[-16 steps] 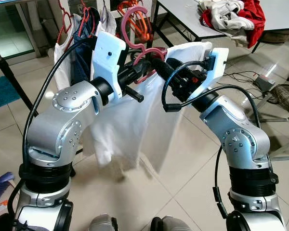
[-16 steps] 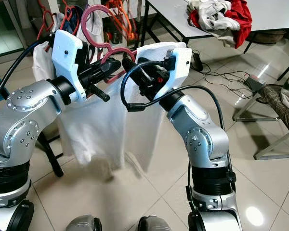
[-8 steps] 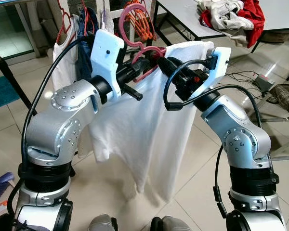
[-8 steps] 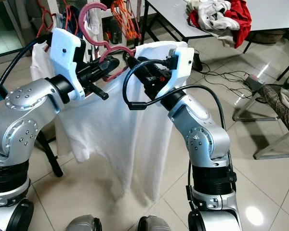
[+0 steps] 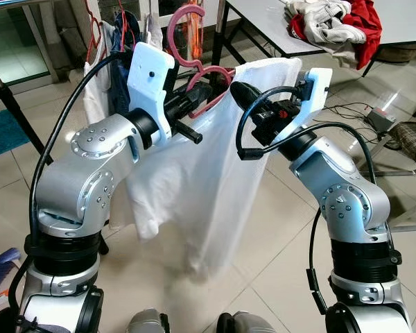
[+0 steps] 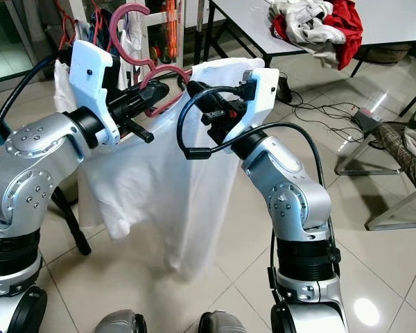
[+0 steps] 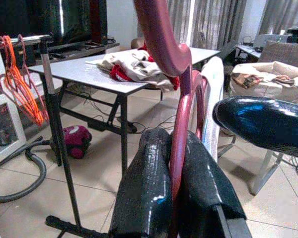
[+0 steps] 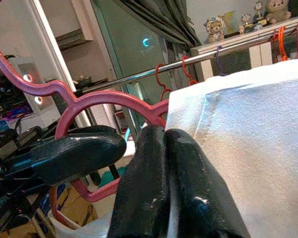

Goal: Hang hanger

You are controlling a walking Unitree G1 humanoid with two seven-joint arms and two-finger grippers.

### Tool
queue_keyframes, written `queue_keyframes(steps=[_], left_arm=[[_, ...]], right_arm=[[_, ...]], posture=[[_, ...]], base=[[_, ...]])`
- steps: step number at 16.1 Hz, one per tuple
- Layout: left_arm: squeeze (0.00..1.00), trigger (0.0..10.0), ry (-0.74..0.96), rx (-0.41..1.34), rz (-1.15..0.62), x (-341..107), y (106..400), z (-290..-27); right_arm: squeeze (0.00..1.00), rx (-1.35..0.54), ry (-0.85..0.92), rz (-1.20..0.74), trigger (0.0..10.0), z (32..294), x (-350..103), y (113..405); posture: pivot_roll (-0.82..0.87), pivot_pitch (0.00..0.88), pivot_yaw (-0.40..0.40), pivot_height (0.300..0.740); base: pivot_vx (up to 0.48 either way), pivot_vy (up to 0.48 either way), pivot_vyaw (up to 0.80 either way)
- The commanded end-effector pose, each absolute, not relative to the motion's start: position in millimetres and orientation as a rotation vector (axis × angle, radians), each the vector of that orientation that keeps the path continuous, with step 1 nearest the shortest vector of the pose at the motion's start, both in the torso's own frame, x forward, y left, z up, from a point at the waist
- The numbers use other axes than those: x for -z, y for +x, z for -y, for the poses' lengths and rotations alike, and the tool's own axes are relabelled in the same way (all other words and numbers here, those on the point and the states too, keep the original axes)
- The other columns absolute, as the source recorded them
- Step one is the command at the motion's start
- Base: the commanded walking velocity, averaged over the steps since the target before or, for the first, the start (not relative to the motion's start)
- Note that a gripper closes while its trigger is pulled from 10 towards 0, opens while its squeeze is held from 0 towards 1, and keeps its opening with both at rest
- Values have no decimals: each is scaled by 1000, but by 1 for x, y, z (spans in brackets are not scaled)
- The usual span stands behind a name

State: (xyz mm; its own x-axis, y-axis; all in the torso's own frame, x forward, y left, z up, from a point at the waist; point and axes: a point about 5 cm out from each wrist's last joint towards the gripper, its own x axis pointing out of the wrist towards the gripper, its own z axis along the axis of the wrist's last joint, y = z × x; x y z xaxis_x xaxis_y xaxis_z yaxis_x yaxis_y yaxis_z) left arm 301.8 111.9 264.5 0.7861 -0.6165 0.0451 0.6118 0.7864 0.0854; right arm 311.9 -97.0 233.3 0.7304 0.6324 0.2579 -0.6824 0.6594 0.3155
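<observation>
Left hand (image 5: 194, 103) pinches the pink hanger (image 5: 194, 73); right hand (image 5: 241, 94) pinches the white shirt (image 5: 194, 180). The far rail (image 8: 198, 60) is not yet reached.

Both silver arms are raised and bent inward, left claw (image 5: 197, 97) and right claw (image 5: 241, 92) clamped closed, tips nearly meeting.

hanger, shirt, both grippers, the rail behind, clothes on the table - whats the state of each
pink hanger: held up, not on the rail
white shirt: draped on the hanger, hanging loose
left gripper: shut on the pink hanger
right gripper: shut on the white shirt at the hanger's shoulder
clothes rail: carries other hangers
clothes on the table: piled, crumpled
</observation>
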Motion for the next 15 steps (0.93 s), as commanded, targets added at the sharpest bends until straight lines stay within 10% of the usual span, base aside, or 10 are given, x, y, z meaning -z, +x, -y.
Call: queue_keyframes(steps=[1, 3, 4, 12, 14, 15], left_arm=[[0, 10000, 79, 702, 142, -280, 298, -105], [0, 10000, 74, 668, 146, -281, 301, -108], [0, 10000, 73, 656, 147, -281, 302, -110], [0, 10000, 82, 701, 144, -281, 298, -106], [0, 10000, 84, 719, 144, -280, 296, -104], [0, 10000, 84, 721, 144, -280, 296, -104]], right_arm=[[0, -754, 412, 157, 0, 98, -240, 313], [0, -720, 397, 166, 0, 100, -241, 314], [1000, -705, 402, 175, 10000, 101, -241, 314], [1000, -693, 367, 192, 10000, 99, -244, 318], [0, -666, 332, 193, 10000, 98, -244, 322], [0, -665, 334, 193, 10000, 98, -244, 322]], posture=[[-5, 46, -75, 740], [-5, 46, -75, 740], [-6, 47, -76, 740], [-6, 38, -74, 740], [-2, 29, -76, 740], [-2, 28, -77, 740]], base=[[0, 0, 0], [0, 0, 0], [0, 0, 0], [0, 0, 0], [0, 0, 0], [0, 0, 0]])
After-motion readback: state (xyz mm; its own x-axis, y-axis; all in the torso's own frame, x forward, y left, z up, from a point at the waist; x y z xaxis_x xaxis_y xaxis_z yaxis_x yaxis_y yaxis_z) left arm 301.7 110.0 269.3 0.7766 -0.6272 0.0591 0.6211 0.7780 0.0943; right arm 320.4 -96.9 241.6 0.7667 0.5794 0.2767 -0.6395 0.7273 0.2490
